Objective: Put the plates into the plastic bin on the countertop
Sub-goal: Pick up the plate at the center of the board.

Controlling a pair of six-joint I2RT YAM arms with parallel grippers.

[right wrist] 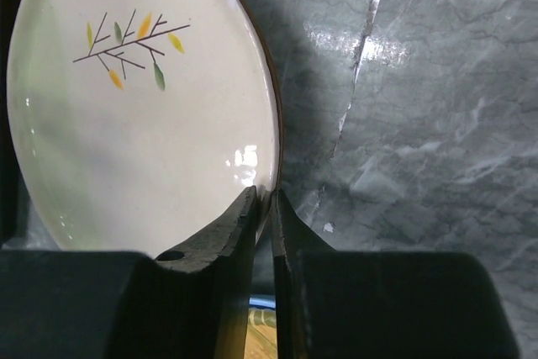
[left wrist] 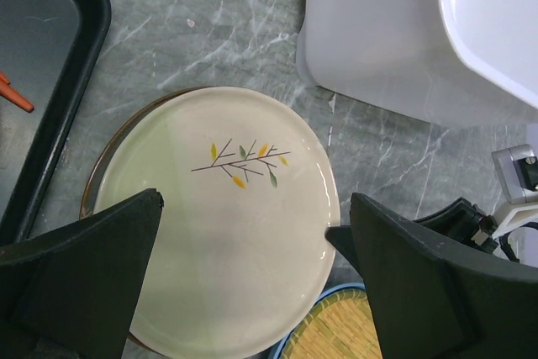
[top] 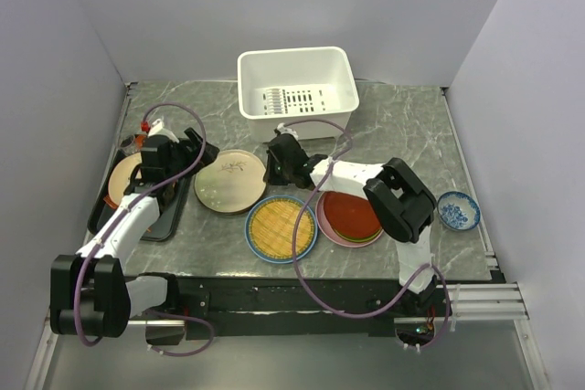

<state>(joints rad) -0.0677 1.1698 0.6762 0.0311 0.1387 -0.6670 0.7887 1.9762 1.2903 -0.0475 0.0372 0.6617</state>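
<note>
The cream plate with a leaf sprig (top: 230, 180) lies on the countertop (top: 402, 125) in front of the white plastic bin (top: 296, 89). My right gripper (top: 271, 169) is shut on the plate's right rim; the right wrist view shows its fingers (right wrist: 244, 224) pinching the plate's edge (right wrist: 143, 124). My left gripper (top: 196, 157) is open and hovers over the plate's left side (left wrist: 227, 208), holding nothing. The yellow woven disc (top: 281, 227) rests on a blue plate. The red plate (top: 350, 215) tops a pink and lime stack.
A black tray (top: 169, 216) at the left holds a peach plate (top: 123, 180). A small blue-and-white bowl (top: 457, 210) sits at the right. The bin's wall (left wrist: 378, 39) stands close behind the cream plate. White walls enclose the countertop.
</note>
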